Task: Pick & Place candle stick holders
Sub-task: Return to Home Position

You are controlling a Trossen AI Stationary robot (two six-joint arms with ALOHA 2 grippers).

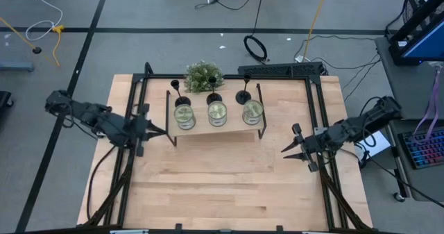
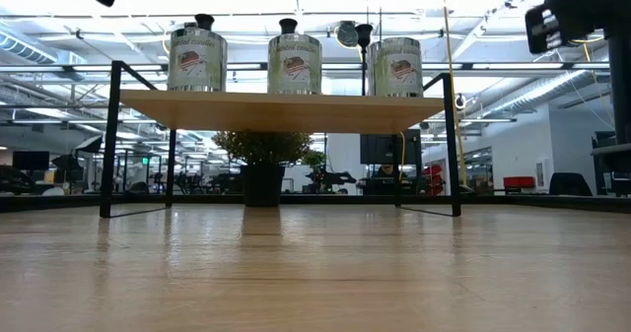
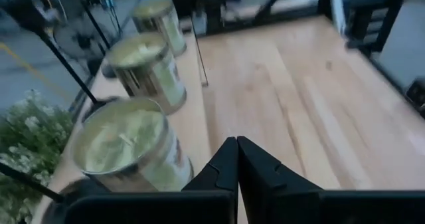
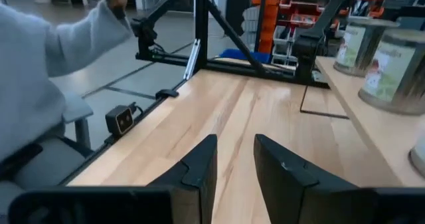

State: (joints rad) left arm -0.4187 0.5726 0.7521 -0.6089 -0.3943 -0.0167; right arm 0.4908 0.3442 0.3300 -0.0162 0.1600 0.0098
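Three matte-black candle stick holders (image 1: 183,101) (image 1: 214,98) (image 1: 243,96) stand on their disc bases along the far edge of a raised wooden shelf (image 1: 216,128). Each stands behind a glass candle jar (image 1: 184,115) (image 1: 217,112) (image 1: 252,111). In the low view only the holders' tops (image 2: 204,21) (image 2: 288,25) (image 2: 365,31) show above the jars, save that the right one's stem also shows beside its jar. My left gripper (image 1: 161,130) is shut and empty at the shelf's left end; its wrist view (image 3: 236,152) looks along the jars. My right gripper (image 1: 285,150) is open and empty, to the right of the shelf, over the table; it also shows in its wrist view (image 4: 235,159).
A bushy green plant (image 1: 203,75) stands behind the shelf and shows under it in the low view (image 2: 261,150). The shelf rests on thin black metal legs (image 2: 109,140). A black frame (image 1: 316,116) borders the table. A person's grey sleeve (image 4: 46,64) shows beyond the table edge.
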